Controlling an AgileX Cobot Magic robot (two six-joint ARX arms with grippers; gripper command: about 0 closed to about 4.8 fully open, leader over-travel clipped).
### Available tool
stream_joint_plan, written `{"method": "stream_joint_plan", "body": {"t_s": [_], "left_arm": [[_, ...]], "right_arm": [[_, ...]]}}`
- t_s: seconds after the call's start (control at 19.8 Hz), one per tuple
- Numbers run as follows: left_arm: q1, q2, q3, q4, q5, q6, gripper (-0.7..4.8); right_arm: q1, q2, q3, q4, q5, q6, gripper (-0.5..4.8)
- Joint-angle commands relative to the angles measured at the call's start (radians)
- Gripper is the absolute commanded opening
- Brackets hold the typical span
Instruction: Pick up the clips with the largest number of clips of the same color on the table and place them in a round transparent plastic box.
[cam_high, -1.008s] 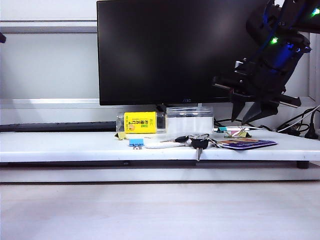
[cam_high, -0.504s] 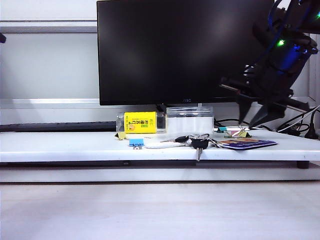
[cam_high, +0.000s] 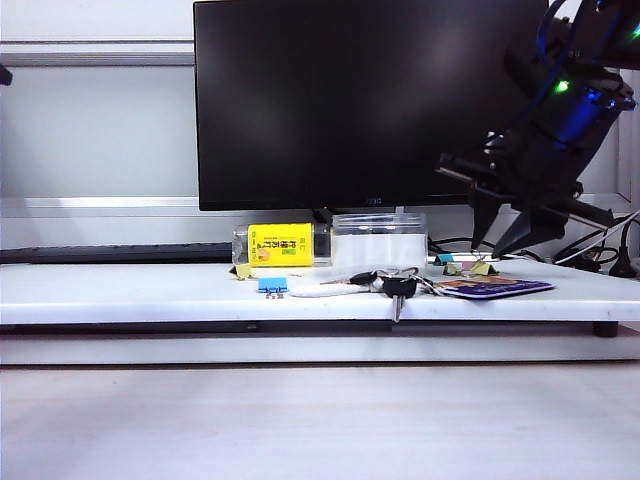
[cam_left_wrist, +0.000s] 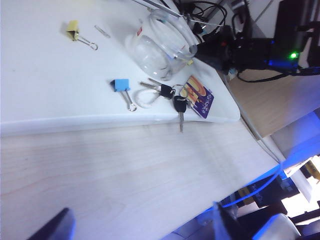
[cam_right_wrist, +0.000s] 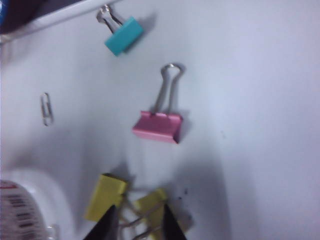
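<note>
The right gripper (cam_right_wrist: 136, 227), jaws spread, hung directly above two pale-yellow binder clips (cam_right_wrist: 107, 198) lying side by side on the white table (cam_right_wrist: 260, 100); the left gripper (cam_left_wrist: 140, 227), also spread, was far away.

Black monitor (cam_high: 350, 100) on white shelf (cam_high: 120, 290) — pale wood tabletop (cam_high: 300, 420) — grey wall.

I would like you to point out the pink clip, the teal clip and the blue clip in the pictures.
pink clip (cam_right_wrist: 158, 127): right wrist view, on its pink body.
teal clip (cam_right_wrist: 124, 35): right wrist view, on its teal body.
blue clip (cam_left_wrist: 120, 84): left wrist view, on its blue body.
</note>
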Motion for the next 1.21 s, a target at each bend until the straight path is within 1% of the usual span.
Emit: {"method": "stream_joint_plan", "body": {"t_s": [0.05,0.1,0.2,0.35,0.4,0.45,0.65,0.71,0.86,1.06,1.21], "left_arm": [[-0.002,0.001,0.005,0.114,0.156,0.011,3.67],[-0.007,0.001,0.009,0.13,0.163,0.016,3.67],[-0.03,0.001,0.023,0.137,0.149,0.064,3.66],[-0.092,0.001,0.042,0.135,0.064,0.126,3.62],[-0.114,0.002,0.046,0.13,0.032,0.135,3.56],[-0.144,0.002,0.048,0.134,-0.002,0.148,3.3],[-0.203,0.004,0.053,0.144,-0.048,0.15,3.3],[-0.208,0.009,0.066,0.144,-0.05,0.15,3.29],[-0.211,0.047,0.126,0.145,-0.052,0.171,3.26],[-0.22,0.178,0.211,0.14,-0.028,0.196,3.26],[-0.275,0.267,0.243,0.143,-0.037,0.219,3.26]], "right_arm": [[0.0,0.015,0.004,0.0,-0.011,0.005,1.16],[0.0,0.018,0.004,0.001,-0.018,0.006,1.16],[0.0,0.021,0.004,0.005,-0.021,0.011,1.16],[0.0,0.021,0.005,0.008,-0.033,0.012,1.16],[0.0,0.021,0.004,0.008,-0.037,0.012,1.16],[0.0,0.021,0.005,0.012,-0.041,0.018,1.16],[0.0,0.021,0.004,0.033,-0.084,0.057,1.16],[0.0,0.021,0.004,0.039,-0.088,0.06,1.13],[0.0,0.021,0.004,0.047,-0.108,0.065,0.71],[0.0,0.021,0.004,0.047,-0.111,0.085,0.71],[0.0,0.021,0.004,0.031,-0.114,0.087,0.72]]}}
